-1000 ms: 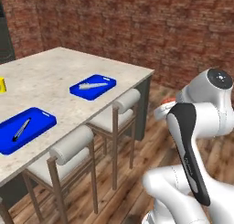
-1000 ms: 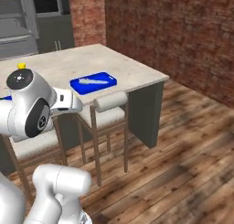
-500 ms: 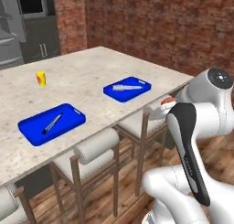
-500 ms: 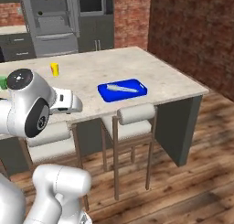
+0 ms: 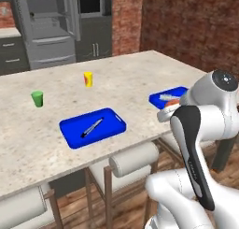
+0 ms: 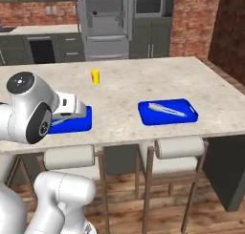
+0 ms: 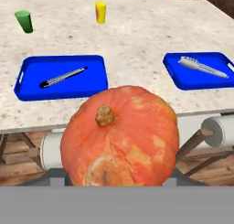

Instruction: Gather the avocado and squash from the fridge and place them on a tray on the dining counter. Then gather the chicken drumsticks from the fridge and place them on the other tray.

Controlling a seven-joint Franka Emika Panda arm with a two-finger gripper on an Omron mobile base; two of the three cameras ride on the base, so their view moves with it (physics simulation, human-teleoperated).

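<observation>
Orange-red, the squash (image 7: 119, 135) sits gripped between the gripper's (image 7: 119, 173) fingers, short of the dining counter (image 5: 130, 78). The base has swung round to face that counter squarely, so both blue trays (image 7: 61, 77) (image 7: 201, 70) now lie ahead for placing.

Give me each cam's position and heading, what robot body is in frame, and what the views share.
Left base view: behind the arm, to its left, facing the dining counter and fridge; white arm at lower right.
Right base view: behind the arm, to its right, facing the same counter; arm at lower left.
Hand view: on the hand, looking along the claw past the squash it carries to the counter.
Shared: both blue trays, one with a knife, one with a pale utensil, plus the yellow cup.
</observation>
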